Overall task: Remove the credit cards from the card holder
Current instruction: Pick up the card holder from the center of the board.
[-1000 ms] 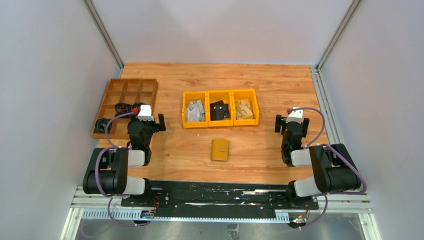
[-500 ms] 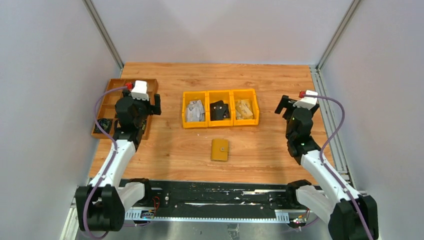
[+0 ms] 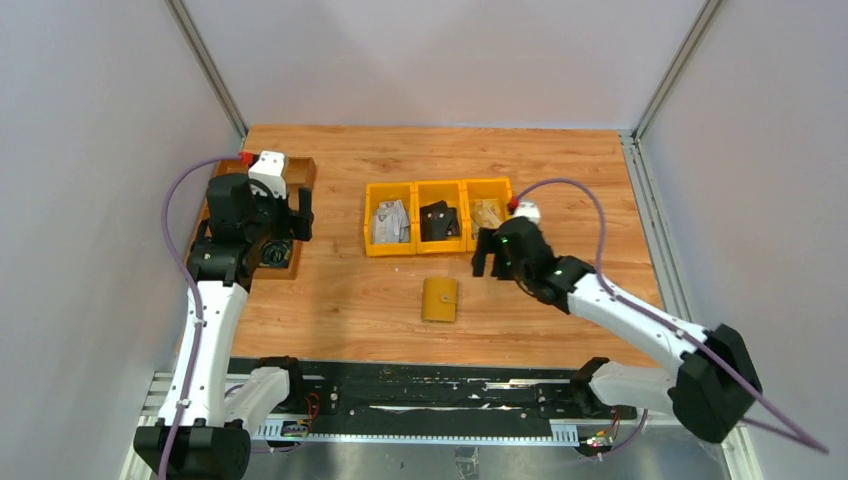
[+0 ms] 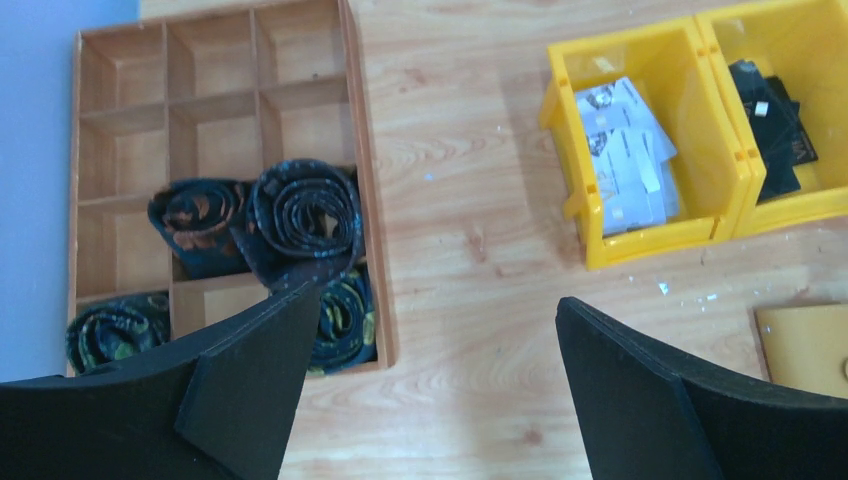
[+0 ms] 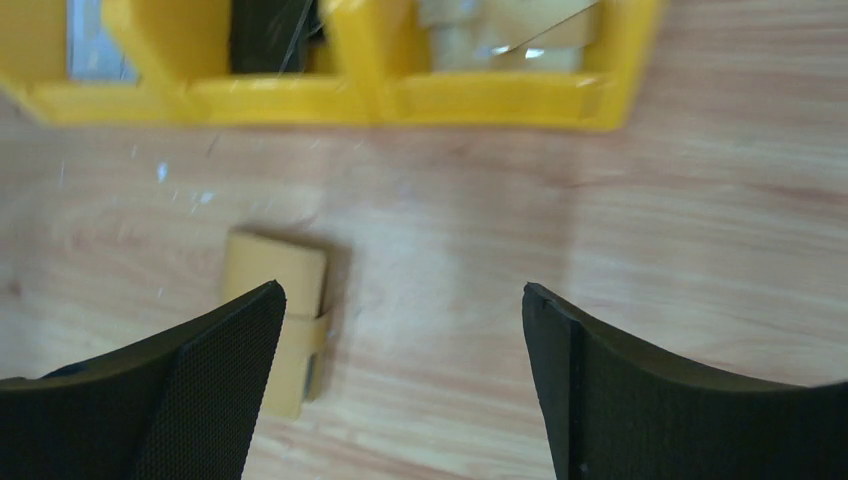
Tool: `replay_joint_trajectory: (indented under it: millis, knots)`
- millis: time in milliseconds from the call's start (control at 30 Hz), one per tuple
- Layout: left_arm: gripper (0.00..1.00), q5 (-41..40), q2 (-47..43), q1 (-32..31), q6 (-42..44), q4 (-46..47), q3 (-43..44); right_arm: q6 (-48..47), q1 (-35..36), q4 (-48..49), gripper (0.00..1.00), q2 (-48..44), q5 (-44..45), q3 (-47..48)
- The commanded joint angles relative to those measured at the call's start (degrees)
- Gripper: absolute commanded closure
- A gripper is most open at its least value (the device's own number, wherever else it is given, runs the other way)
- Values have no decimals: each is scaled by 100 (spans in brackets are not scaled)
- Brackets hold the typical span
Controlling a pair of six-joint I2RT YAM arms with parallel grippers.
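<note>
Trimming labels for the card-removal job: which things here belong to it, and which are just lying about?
Job: card holder, closed; left fingers, right fingers, both open.
Lying about: three yellow bins, wooden divider tray, rolled dark cloths.

Pale grey walls point(image 3: 450, 50) enclose a wooden table point(image 3: 560, 160) with aluminium corner posts point(image 3: 205, 65)

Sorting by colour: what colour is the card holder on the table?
Mustard yellow card holder, clearest from top external.

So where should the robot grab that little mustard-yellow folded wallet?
Probably from straight above, pinching the mustard-yellow folded wallet across its two long edges. It lies flat and closed on the wooden table, so only the edges offer a hold. The open right gripper is nearest.
</note>
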Motion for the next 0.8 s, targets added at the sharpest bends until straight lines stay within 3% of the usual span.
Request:
replay_joint_trajectory:
  millis: [0,167,333,767]
  knots:
    - [0,-102,11,20,20,-1397,450,675,1269,-755,9,891,533,467]
    - [0,-99,91,28,45,-1941,667,980,2280,-615,9,2063,958,1070]
    - [0,-129,74,28,121,-2158,691,1400,2869,-1182,7,3060,1533,1714]
    - [0,187,12,28,212,-2579,1121,1820,2955,-821,7,3685,1556,1619]
